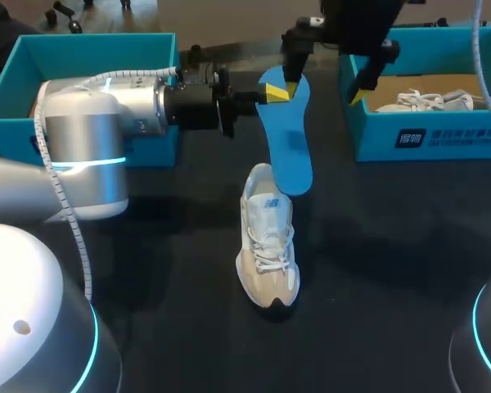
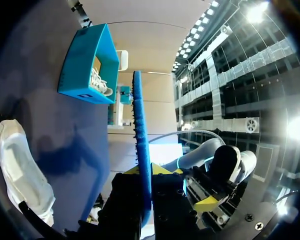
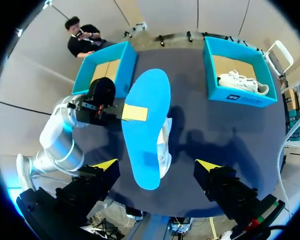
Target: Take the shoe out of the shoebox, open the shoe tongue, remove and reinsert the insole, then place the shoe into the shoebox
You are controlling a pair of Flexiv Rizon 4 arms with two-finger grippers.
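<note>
Insole (image 1: 288,143) pinched in left tool (image 1: 272,92) over shoe (image 1: 268,246); right tool (image 1: 323,90) spread

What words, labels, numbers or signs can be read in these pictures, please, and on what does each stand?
On the right shoebox, front wall: a dark square sign with two lines of dark print beside it, too small and blurred to quote.
On the shoe, tongue: a small dark mark, too blurred to read.
On the insole and the left shoebox: no print seen.
</note>
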